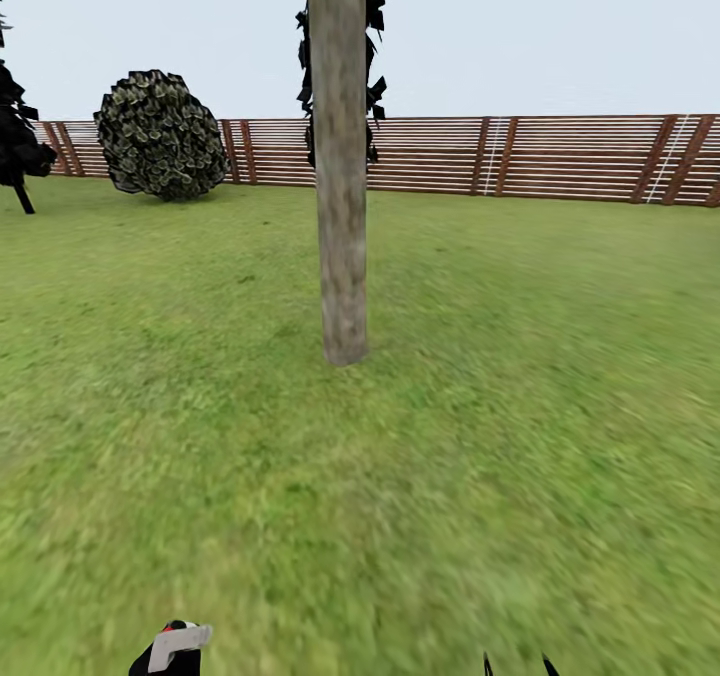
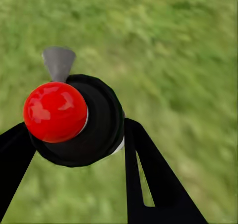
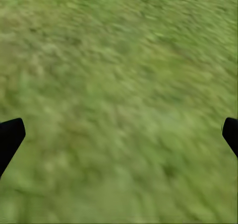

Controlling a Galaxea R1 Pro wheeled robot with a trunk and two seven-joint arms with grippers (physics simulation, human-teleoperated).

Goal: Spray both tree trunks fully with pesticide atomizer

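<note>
A tall tree with a bare, mottled grey-brown trunk (image 1: 340, 206) stands straight ahead on the lawn, a few steps away. The pesticide atomizer (image 1: 175, 646) shows at the bottom edge of the head view, its light-grey nozzle pointing right. In the left wrist view the atomizer (image 2: 99, 119) is a black body with a red round cap and a grey nozzle (image 2: 58, 62), and my left gripper (image 2: 79, 149) is shut on it. My right gripper (image 3: 119, 134) hangs open over grass with its fingers wide apart; its tips (image 1: 518, 668) peek in at the bottom of the head view.
A brown slat fence (image 1: 560, 156) runs across the back of the garden. A round leafy bush (image 1: 160, 136) sits at the back left, with a dark thin-stemmed tree (image 1: 18, 136) at the far left. Another dark tree (image 1: 375, 36) rises behind the trunk. Grass (image 1: 500, 406) spreads all around.
</note>
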